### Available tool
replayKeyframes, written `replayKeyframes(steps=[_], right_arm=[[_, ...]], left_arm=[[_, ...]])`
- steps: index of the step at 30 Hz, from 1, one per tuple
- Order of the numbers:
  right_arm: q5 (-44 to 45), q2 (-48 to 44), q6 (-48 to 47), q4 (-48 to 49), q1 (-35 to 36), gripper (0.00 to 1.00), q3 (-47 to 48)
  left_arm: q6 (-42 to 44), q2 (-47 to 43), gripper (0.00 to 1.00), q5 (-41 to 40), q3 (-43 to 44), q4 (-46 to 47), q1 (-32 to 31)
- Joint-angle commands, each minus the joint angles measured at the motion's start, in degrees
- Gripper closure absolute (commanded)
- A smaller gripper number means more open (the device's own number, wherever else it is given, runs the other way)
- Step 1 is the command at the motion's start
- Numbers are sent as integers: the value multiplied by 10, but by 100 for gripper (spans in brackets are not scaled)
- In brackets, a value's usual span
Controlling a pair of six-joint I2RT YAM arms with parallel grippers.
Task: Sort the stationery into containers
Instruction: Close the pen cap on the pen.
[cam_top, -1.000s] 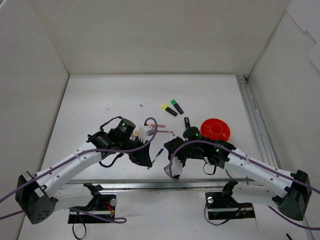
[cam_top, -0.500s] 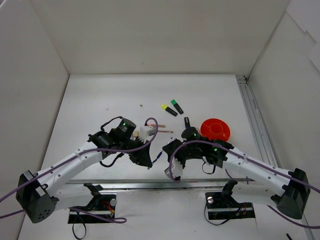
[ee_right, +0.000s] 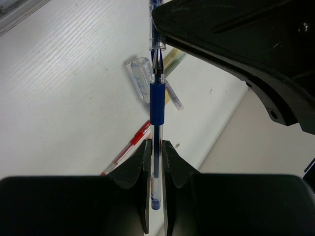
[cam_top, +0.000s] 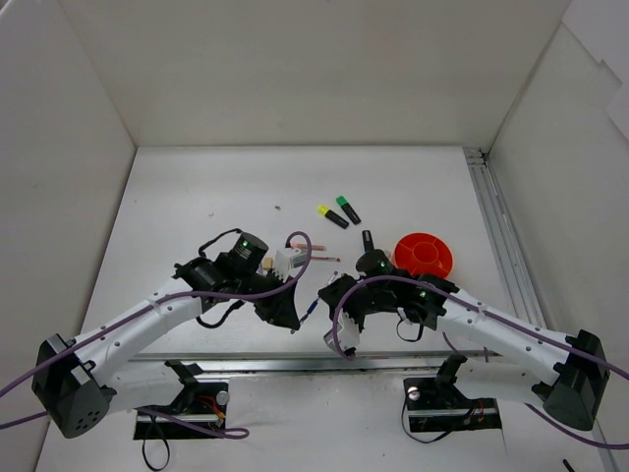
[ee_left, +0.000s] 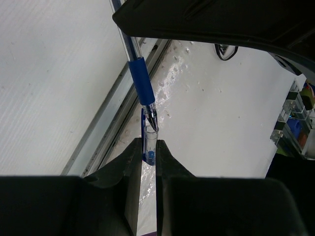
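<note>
My left gripper [ee_left: 149,145] is shut on a small clear cap with a blue end [ee_left: 150,147], held above the table. My right gripper [ee_right: 156,145] is shut on a thin blue pen [ee_right: 157,103]. The pen's metal tip [ee_left: 153,120] sits at the cap's open mouth. In the top view the two grippers meet near the table's front middle, left gripper [cam_top: 292,317] and right gripper [cam_top: 331,295], with the pen [cam_top: 313,306] between them. The round orange-red pot [cam_top: 425,254] stands to the right, behind the right arm.
Yellow-capped [cam_top: 332,216] and green-capped [cam_top: 348,208] highlighters lie mid-table, a third dark highlighter [cam_top: 368,240] beside the pot. A red pen [ee_right: 129,150], a clear tube [ee_right: 140,78] and a pale strip [ee_right: 172,66] lie under the grippers. A yellowish-tan block [cam_top: 287,261] sits by the left wrist.
The right gripper has edged slightly toward the left gripper, bringing the pen tip up to the cap. Both grips are unchanged.
</note>
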Motion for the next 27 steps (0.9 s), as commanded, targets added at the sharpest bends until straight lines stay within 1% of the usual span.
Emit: replayKeyframes(steps=[1, 14, 21, 24, 27], right_arm=[[-27, 3, -8, 17, 6, 100, 28], [-46, 10, -13, 15, 13, 100, 26], [-27, 31, -47, 12, 36, 100, 27], [-16, 33, -34, 14, 40, 100, 28], [-4, 28, 8, 27, 44, 100, 33]], left_arm=[[8, 5, 100, 23, 35, 26, -3], [12, 18, 100, 24, 52, 40, -3], [8, 38, 100, 30, 81, 47, -3], [0, 38, 100, 25, 85, 49, -3], [-14, 28, 100, 1, 76, 55, -3]])
